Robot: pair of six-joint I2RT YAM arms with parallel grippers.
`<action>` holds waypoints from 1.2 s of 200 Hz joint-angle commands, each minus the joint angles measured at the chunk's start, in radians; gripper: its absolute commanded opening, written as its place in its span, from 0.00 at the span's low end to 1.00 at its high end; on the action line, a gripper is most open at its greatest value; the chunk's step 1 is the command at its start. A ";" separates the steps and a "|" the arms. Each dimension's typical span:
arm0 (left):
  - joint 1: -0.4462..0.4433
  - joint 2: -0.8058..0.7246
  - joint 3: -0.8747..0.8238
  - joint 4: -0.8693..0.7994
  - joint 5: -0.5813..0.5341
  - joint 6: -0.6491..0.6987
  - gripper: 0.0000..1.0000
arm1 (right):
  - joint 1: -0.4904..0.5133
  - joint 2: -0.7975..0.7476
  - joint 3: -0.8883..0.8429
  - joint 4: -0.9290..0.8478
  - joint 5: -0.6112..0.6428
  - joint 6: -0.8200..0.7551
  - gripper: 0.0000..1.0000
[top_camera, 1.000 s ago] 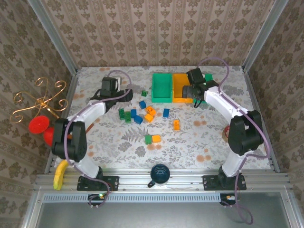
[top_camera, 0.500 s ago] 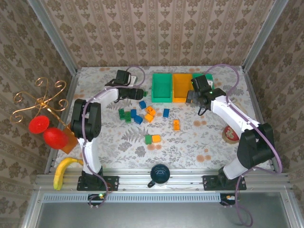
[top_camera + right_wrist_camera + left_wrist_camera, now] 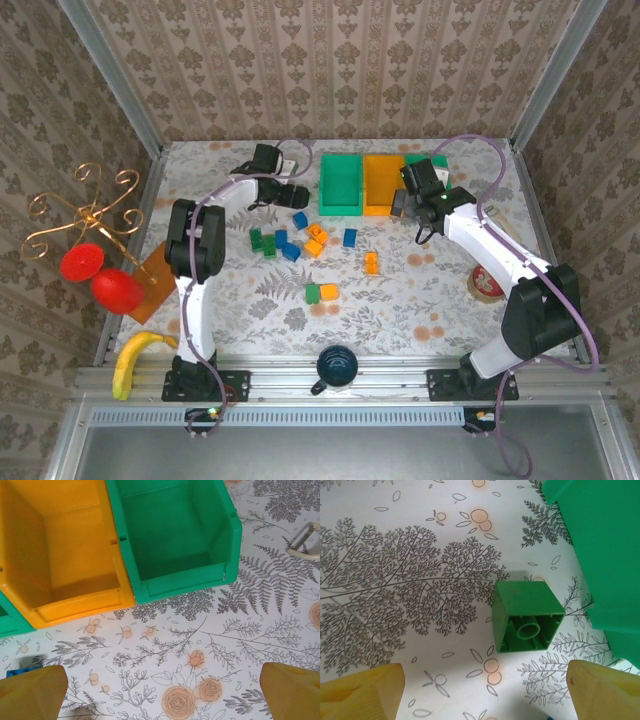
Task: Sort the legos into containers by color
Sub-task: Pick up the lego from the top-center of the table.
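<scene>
1 green lego (image 3: 527,615) (tipped), ahead of fingers (image 3: 362,692)

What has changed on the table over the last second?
The left tool swung right and, open, now straddles the green brick beside the left green bin, not gripping it. The right arm's elbow swung outward while the right tool, open, stayed by the orange bin. Nothing was grabbed or dropped; the other bricks stayed put.

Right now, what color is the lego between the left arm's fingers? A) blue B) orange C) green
C: the left wrist camera shows a green lego tipped on its side, lying untouched between the spread left fingers.
</scene>
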 commanded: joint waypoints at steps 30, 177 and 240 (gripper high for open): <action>-0.006 0.072 0.106 -0.060 0.045 -0.008 0.85 | 0.012 -0.003 0.022 -0.037 0.041 0.019 1.00; 0.002 0.208 0.278 -0.161 -0.081 -0.077 0.63 | 0.036 0.021 0.041 -0.013 0.020 0.009 1.00; 0.002 0.216 0.287 -0.176 -0.164 -0.099 0.36 | 0.036 0.002 0.039 -0.003 -0.008 0.015 1.00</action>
